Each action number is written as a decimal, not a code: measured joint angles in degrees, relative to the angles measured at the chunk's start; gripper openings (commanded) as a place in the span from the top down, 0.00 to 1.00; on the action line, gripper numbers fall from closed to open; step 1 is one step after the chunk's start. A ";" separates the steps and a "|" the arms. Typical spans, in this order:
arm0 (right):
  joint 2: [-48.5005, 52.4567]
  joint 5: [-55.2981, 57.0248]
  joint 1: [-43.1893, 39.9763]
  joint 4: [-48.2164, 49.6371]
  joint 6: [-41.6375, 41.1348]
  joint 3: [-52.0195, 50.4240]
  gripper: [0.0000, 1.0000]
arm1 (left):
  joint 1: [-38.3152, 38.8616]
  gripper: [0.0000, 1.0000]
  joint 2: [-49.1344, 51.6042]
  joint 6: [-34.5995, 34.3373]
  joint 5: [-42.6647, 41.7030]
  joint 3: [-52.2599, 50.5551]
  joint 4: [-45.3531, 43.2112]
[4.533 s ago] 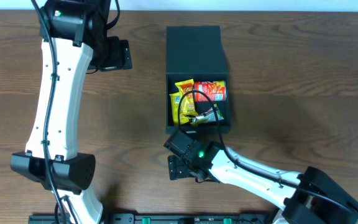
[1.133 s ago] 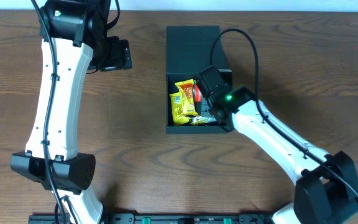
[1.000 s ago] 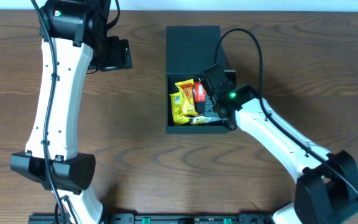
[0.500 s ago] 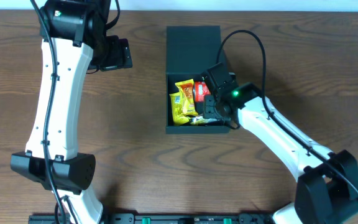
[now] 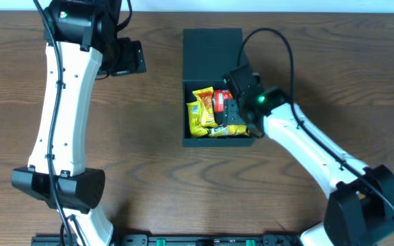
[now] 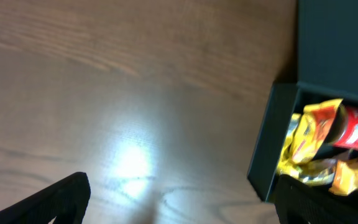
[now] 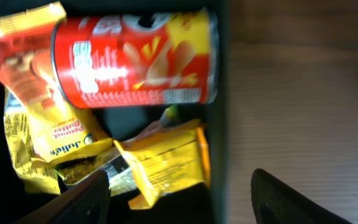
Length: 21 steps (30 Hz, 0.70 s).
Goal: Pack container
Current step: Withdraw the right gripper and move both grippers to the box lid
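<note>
Nearest the base, the right gripper (image 7: 180, 186) is hanging low over the near right corner of the dark teal-black matte square container (image 5: 187, 140), which is sitting at the middle of the brown wood-grain table (image 5: 149, 164). Its two black fingers (image 7: 86, 199) are standing wide apart with nothing between them. One is reaching over the inside of the box and the other over the bare wood just outside the right wall. Whether that outer finger is touching the wall is hard to tell from the wrist view.

Just beyond the fingers, a small crumpled yellow snack packet (image 7: 166, 165) is lying in the box against the right wall. A larger yellow peanut-butter packet (image 7: 36, 124) is lying along the left side. Beyond them, a red cylindrical crisp can (image 7: 135, 59) is lying on its side across the far part of the box, with its end against the right wall and its other end overlapping the larger yellow packet.

Farther on, the container's flap lid (image 5: 213, 53) is lying open and flat on the table behind the box.

At the far left, well apart from the container, the left gripper (image 6: 180, 186) is hovering over bare table. Its jaws are spread fully and it is holding nothing.
</note>
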State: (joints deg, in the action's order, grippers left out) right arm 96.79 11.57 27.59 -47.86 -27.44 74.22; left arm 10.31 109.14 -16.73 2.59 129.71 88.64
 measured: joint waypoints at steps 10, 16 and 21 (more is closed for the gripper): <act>0.17 0.83 -14.80 -8.66 1.97 18.82 0.78 | 0.00 0.12 0.17 -2.23 0.52 0.00 -10.93; 1.49 -0.76 -24.15 -8.50 1.27 18.95 0.83 | -0.02 0.94 6.54 -11.50 1.84 0.00 -14.05; 9.66 -7.45 -27.39 -5.01 0.44 19.06 0.90 | -0.13 0.94 17.70 -16.85 -6.82 0.00 -18.58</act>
State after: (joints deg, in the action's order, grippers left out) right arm 106.45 4.12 0.21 -52.86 -27.00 93.27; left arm 10.17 126.85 -33.58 -4.23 129.71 70.06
